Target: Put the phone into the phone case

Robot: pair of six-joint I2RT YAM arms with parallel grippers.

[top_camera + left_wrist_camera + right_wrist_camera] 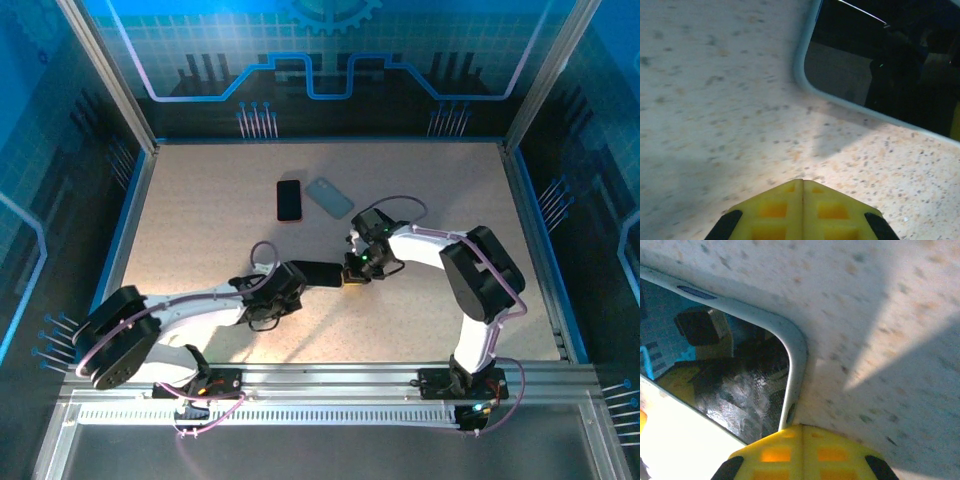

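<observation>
My left gripper (pixel 802 200) and right gripper (pixel 801 440) each have yellow, grid-moulded fingertips pressed together on nothing. The phone (pixel 322 273), glossy black glass in a pale rounded rim, lies flat on the speckled table (pixel 200 200) at centre frame. The smooth, translucent grey phone case (pixel 329 197) lies above it.

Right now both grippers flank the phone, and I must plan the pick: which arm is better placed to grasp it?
Right, probably. The right gripper, shut, sits right at the corner of the phone; the left gripper, also shut, stands off it with a gap. Either must open first.
</observation>
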